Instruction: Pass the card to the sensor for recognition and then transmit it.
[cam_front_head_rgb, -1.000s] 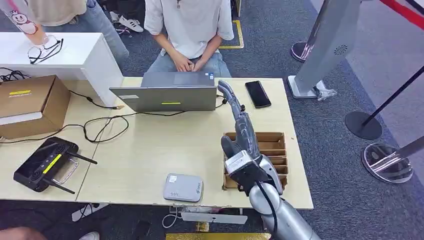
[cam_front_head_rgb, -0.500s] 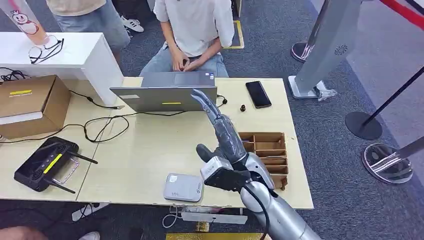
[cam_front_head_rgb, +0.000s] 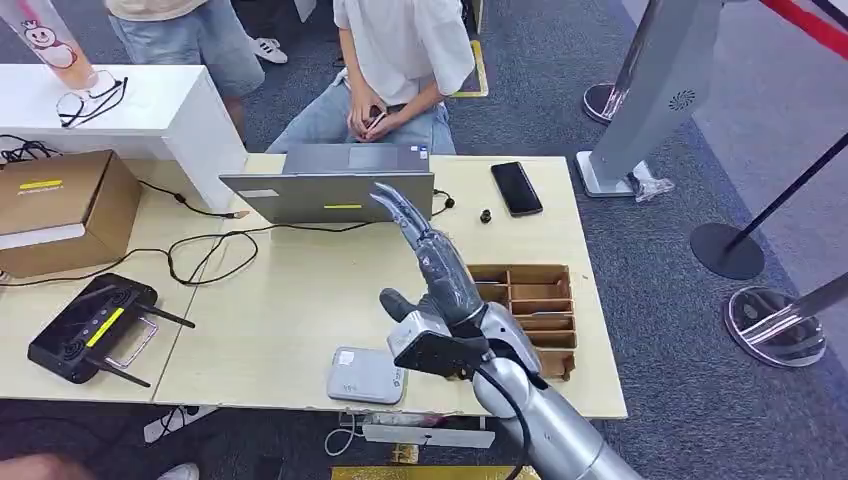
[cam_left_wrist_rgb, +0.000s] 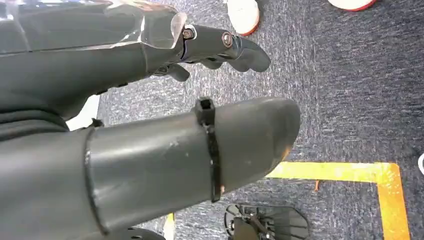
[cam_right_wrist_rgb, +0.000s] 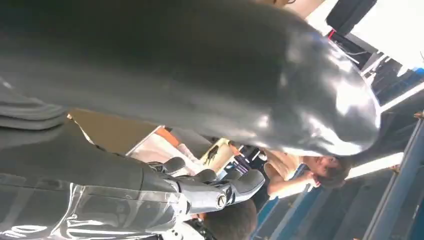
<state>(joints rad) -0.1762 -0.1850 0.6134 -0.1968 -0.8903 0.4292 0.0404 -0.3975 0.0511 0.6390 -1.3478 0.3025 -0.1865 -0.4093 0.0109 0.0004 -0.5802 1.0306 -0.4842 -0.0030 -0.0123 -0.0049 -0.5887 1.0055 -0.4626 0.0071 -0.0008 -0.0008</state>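
Compared with a second ago, the right hand (cam_front_head_rgb: 440, 290) has been swung to the left. Back then it was parked right over the brown cardboard tray (cam_front_head_rgb: 535, 300); now it's held over bare table (cam_front_head_rgb: 300, 290), just left of the tray, with most of the slots uncovered again. The seated person (cam_front_head_rgb: 400, 60) on the far side has been shifted a bit to the right too.

The fingers are stretched out toward the far side, the tips ending up in front of the grey laptop (cam_front_head_rgb: 330, 190). The thumb is stuck out to the left, well apart from the fingers, and nothing is seen clamped in there. The same spread-out look is given in the right wrist view (cam_right_wrist_rgb: 200, 75).

The sensor (cam_front_head_rgb: 367, 375), a pale grey box, is sat at the near edge of the table, just left of and below the wrist, not touched. The card itself can't be made out; whether one is tucked in the tray's slots can't be told.

The left hand (cam_left_wrist_rgb: 125, 60) is hung over dark carpet, fingers loosely apart, nothing held.

A black phone (cam_front_head_rgb: 516, 187) is laid at the far right of the table.
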